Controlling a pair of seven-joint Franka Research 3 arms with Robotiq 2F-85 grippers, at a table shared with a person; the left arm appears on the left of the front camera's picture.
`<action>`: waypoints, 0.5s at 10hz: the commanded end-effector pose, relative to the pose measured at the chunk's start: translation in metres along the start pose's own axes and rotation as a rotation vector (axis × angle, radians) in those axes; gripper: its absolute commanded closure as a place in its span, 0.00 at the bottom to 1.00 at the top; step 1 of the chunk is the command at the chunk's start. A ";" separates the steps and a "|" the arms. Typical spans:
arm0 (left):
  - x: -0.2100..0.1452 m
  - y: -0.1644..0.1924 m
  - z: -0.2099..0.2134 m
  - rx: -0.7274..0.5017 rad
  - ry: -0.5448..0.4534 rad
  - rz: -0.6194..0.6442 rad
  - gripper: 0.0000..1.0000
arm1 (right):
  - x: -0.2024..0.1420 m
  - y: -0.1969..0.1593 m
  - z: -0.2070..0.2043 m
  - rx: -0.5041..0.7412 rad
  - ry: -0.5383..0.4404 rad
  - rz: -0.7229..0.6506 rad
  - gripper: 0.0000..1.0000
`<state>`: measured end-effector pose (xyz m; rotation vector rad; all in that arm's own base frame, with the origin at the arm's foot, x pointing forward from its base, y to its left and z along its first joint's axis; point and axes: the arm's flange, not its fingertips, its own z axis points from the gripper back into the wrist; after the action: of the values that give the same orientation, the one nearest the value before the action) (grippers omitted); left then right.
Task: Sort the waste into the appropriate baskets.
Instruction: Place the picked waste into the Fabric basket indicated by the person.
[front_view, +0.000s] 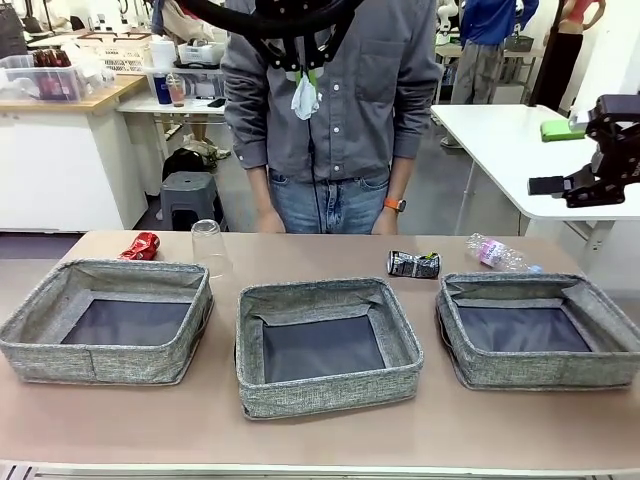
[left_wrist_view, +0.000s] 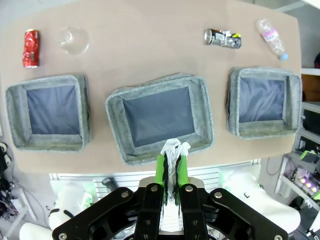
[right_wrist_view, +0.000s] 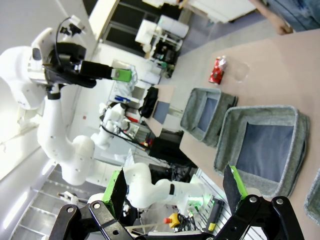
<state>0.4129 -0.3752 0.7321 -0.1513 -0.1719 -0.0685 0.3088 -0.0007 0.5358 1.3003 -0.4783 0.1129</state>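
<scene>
1. Left wrist view: my left fingers (left_wrist_view: 160, 169) are pinched almost shut on the crumpled white tissue (left_wrist_view: 175, 148), which pokes out past the green pads. I judge that something this soft needs a tight pinch or it would slip free.
2. I hold the tissue high above the counter (left_wrist_view: 150, 45), over the near wall of the middle basket (left_wrist_view: 202, 115), so all three baskets lie in sight below me for choosing.
3. The left basket (left_wrist_view: 17, 117) and the right basket (left_wrist_view: 295, 107) flank it, and each of the three shows only its dark bottom.
4. Beyond the baskets, on the person's (front_view: 380, 90) side of the counter, lie the crushed red can (left_wrist_view: 31, 48), the clear plastic cup (left_wrist_view: 74, 40), the crushed dark-silver can (left_wrist_view: 222, 38) and the clear plastic bottle (left_wrist_view: 272, 38).
5. My right fingers (right_wrist_view: 118, 192) stand wide apart with nothing between them, off to the side, probably to leave the baskets free.
</scene>
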 end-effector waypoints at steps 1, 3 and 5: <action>-0.004 0.001 0.002 0.006 0.004 0.012 1.00 | 0.003 0.000 -0.002 0.022 -0.012 0.023 0.00; -0.004 0.001 0.002 0.006 0.004 0.012 1.00 | 0.003 0.000 -0.002 0.022 -0.012 0.023 0.00; -0.004 0.001 0.002 0.006 0.004 0.012 1.00 | 0.003 0.000 -0.002 0.022 -0.012 0.023 0.00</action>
<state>0.4129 -0.3752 0.7321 -0.1513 -0.1719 -0.0685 0.3088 -0.0007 0.5358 1.3003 -0.4783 0.1130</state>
